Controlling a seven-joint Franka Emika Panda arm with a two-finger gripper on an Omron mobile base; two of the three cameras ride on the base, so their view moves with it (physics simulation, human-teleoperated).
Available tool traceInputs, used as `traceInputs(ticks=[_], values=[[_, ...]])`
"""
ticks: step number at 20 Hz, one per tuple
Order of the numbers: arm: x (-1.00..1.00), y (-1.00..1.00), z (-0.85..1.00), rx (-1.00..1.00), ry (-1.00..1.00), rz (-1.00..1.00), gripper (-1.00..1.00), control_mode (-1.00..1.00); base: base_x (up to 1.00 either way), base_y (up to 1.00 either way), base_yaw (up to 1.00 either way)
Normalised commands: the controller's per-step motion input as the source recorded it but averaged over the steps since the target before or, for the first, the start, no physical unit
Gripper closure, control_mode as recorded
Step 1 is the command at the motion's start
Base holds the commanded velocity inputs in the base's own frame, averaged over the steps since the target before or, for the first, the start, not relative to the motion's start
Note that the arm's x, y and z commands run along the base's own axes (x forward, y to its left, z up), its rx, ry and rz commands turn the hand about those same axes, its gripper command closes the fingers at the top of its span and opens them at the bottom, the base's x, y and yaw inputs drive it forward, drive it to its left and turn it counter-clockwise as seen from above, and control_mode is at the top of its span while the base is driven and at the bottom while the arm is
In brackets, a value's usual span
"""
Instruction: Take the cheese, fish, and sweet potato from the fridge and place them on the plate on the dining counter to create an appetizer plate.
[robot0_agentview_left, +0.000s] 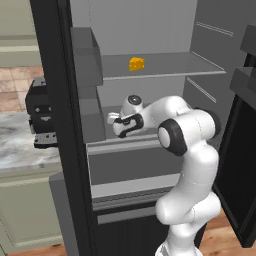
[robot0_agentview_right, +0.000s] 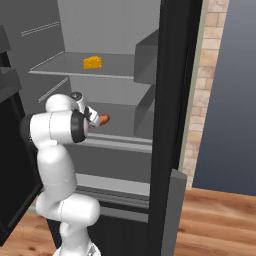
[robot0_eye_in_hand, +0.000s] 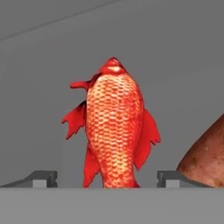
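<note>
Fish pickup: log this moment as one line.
phase: reaching into fridge | gripper: open, straddling fish, not closed | sweet potato: beside fish | cheese: upper shelf

Even, soft rendered light, no glare

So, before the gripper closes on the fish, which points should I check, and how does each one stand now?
1. Fridge door open: ok.
2. Gripper open: ok, fingertips stand apart.
3. Fish between the tips: ok, tail end centred in the gap.
4. Tips far enough along the fish: cannot tell.
5. Sweet potato outside the gap: ok, but close beside one tip.
6. Cheese out of the way: ok, on the upper shelf.
</note>
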Motion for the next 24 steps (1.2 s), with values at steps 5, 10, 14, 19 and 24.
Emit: traceInputs(ticks=[5, 10, 14, 19, 24], values=[[0.06, 0.00, -0.40, 0.00, 0.00, 0.00, 1.00, -1.00, 0.00, 0.00, 0.00], [-0.01, -0.02, -0.48, 0.00, 0.00, 0.00, 1.00, -1.00, 0.00, 0.00, 0.00], [0.00, 0.00, -0.08, 0.00, 0.01, 0.00, 1.00, -1.00, 0.00, 0.00, 0.00], [-0.28, -0.14, -0.01, 0.00, -0.03, -0.01, 1.00, -1.00, 0.00, 0.00, 0.00], [-0.99, -0.30, 0.01, 0.00, -0.13, 0.00, 1.00, -1.00, 0.00, 0.00, 0.00]])
